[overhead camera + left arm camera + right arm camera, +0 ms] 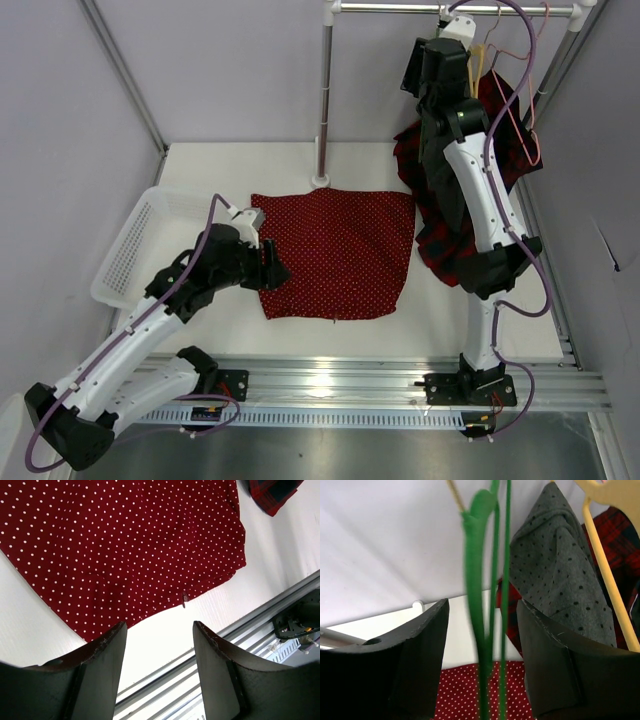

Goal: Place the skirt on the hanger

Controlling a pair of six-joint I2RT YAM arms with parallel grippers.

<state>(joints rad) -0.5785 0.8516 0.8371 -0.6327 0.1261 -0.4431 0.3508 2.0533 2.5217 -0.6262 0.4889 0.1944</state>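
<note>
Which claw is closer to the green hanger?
The right. The right gripper straddles the green hanger, jaws apart; the left gripper hovers far off, by the skirt's near corner.

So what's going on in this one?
The right gripper is up at the rail, open, with the green hanger passing between its jaws but not clamped. The left gripper hovers open by the near left corner of the red dotted skirt, which lies flat on the table. The skirt is not on the hanger yet.
</note>
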